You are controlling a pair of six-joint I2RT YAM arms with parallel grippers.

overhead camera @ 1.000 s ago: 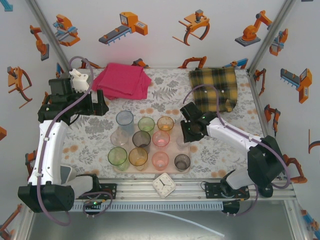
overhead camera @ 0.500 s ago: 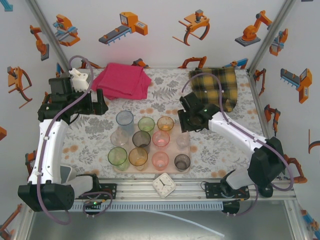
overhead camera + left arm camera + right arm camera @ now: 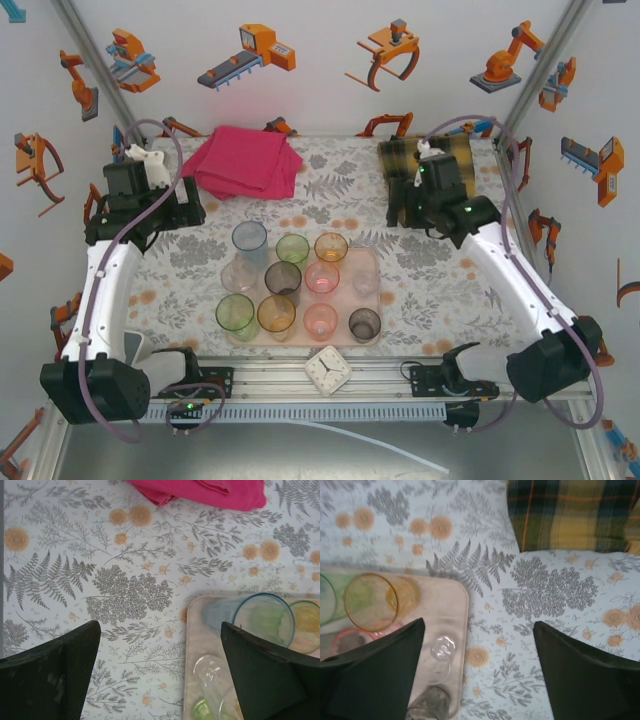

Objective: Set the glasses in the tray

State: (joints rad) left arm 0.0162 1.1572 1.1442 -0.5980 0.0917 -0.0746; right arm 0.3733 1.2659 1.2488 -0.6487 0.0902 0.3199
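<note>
Back from the tray's right side, my right gripper now hangs over the near edge of the plaid cloth, well apart from the clear glass it stood above a second ago. My left gripper has hardly shifted and waits near the pink cloth. Both pairs of my fingers are spread wide with nothing between them.

I judge the placing step to be over: every tumbler I can find stands upright inside the tray, and I see none on the table outside it. If that holds, the next move asks little of me. I should keep both arms high and clear of the rims, and look over the table edges for a stray before I count the job finished.

Counted, biggest first:
- One table.
- One tray, at the table's near middle.
- Two cloths.
- Eleven glasses in three rows: two green, two amber, two pink, two smoky, two clear, one blue.
- One small white clock on the near rail.
</note>
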